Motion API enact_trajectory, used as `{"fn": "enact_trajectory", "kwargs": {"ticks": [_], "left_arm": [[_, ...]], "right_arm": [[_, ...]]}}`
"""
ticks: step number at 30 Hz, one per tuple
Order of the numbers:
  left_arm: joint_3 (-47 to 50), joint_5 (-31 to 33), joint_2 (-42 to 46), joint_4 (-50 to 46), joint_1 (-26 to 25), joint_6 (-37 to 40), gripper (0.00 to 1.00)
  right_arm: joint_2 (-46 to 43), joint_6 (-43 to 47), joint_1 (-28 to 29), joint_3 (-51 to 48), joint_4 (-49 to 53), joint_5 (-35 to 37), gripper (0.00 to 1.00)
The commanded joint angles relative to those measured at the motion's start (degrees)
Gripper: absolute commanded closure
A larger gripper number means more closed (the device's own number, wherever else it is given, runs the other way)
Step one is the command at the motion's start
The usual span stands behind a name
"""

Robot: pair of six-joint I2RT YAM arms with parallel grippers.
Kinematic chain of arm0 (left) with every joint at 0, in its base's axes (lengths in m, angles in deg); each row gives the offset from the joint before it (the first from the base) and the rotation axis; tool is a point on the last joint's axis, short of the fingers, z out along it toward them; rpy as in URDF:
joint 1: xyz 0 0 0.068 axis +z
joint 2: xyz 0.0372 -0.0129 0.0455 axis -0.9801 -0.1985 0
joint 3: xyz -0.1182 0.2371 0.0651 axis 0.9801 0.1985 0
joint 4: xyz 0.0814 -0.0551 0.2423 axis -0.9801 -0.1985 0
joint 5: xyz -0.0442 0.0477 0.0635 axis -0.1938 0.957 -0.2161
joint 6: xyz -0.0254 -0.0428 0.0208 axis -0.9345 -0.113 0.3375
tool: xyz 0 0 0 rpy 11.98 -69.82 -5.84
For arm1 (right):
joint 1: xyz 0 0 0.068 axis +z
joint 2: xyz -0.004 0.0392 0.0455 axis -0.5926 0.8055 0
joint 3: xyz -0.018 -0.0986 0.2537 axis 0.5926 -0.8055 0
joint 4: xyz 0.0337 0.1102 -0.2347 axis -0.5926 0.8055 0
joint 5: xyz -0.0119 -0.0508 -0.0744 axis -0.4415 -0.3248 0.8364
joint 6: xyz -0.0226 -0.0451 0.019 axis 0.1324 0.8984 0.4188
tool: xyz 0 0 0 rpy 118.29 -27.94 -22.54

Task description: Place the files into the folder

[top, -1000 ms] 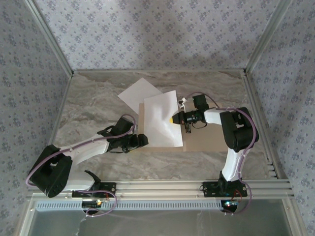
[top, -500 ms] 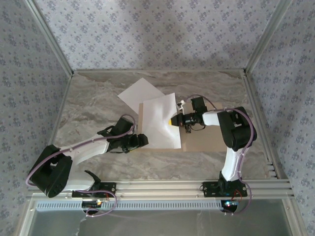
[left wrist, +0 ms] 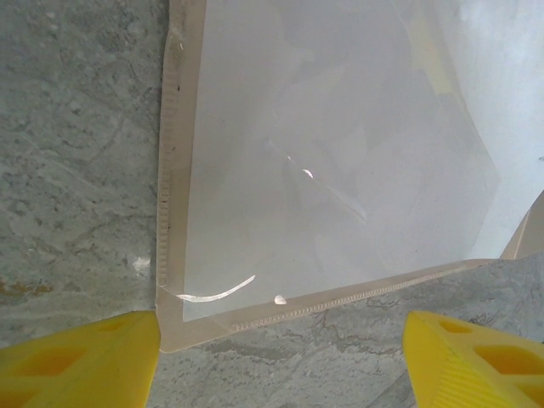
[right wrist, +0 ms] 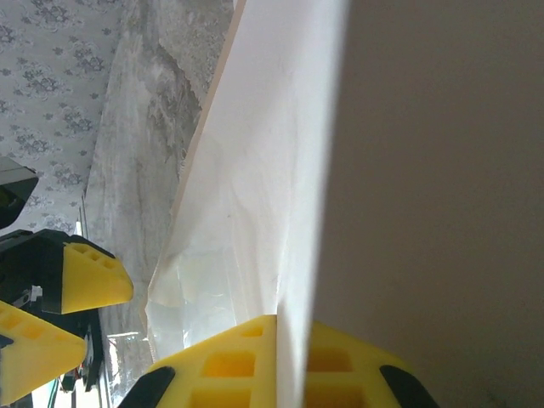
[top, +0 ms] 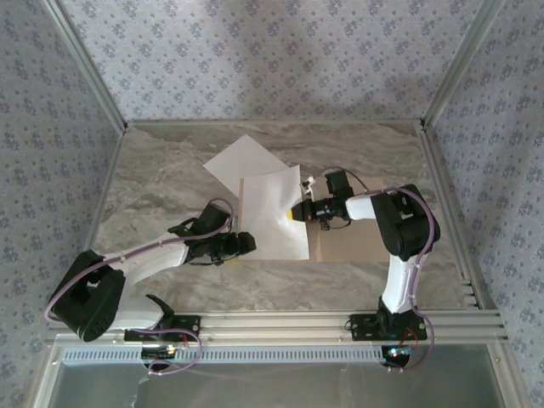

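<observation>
The right tool (top: 296, 212) is closed on the right edge of a white sheet (top: 268, 217), which is spread over the left leaf of the open tan folder (top: 357, 242) on the marbled table (top: 161, 187). The left tool (top: 248, 244) hangs with its yellow fingers (left wrist: 81, 361) spread wide at the folder's near left corner, holding nothing. A second sheet (top: 238, 161) lies flat farther back, partly tucked under the first sheet's far corner.

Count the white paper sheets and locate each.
2. One white paper sheet lies on the tan cardboard folder, pinched by the right tool; the other lies on the grey marble table behind. More may hide underneath.
</observation>
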Motion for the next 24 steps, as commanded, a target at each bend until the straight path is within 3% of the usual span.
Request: {"fn": "enact_trajectory", "kwargs": {"ticks": [1,12,24], "left_arm": [[0.5,-0.1,0.1,0.6,0.3,-0.5,0.25],[0.2,-0.1,0.2,0.3,0.2,-0.5,0.25],[-0.5,0.0,0.3,-0.7,0.2,-0.3,0.25]], "right_arm": [[0.9,0.3,0.0,0.2,1.1,0.7,0.94],[0.2,3.0,-1.7,3.9,6.6,2.3,0.67],[0.3,3.4,-3.2,7.0,8.5,2.2,0.67]]}}
